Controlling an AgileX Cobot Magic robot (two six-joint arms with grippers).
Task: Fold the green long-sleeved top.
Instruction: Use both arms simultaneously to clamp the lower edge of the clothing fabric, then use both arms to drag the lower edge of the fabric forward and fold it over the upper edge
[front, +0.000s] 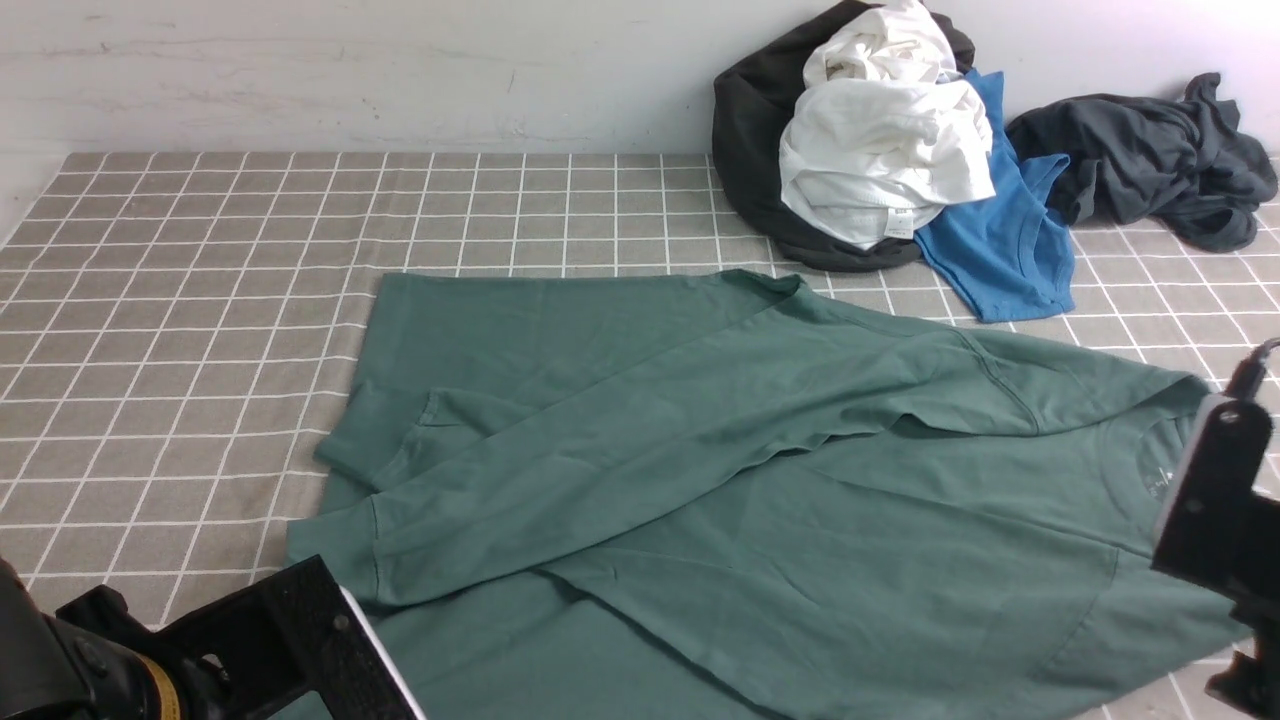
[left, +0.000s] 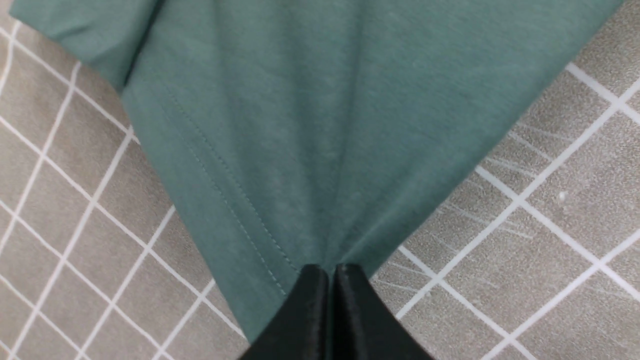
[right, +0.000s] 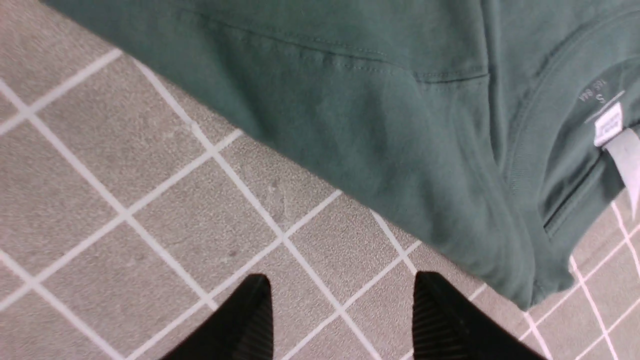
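The green long-sleeved top (front: 760, 480) lies across the middle of the checked cloth, both sleeves folded over the body toward the left, neck at the right. My left gripper (left: 327, 272) is shut on the hem corner of the top (left: 310, 150), at the front left; in the front view only its black body (front: 290, 645) shows. My right gripper (right: 342, 282) is open and empty over bare cloth, just off the shoulder of the top (right: 380, 125) near the white neck label (right: 607, 125). Its mount (front: 1215, 510) shows at the right edge.
A pile at the back right holds a black garment (front: 750, 130), white clothes (front: 880, 140) and a bright blue T-shirt (front: 1000, 240). A dark grey-black garment (front: 1150, 160) lies beside it. The checked tablecloth (front: 200, 280) reaches a white wall behind.
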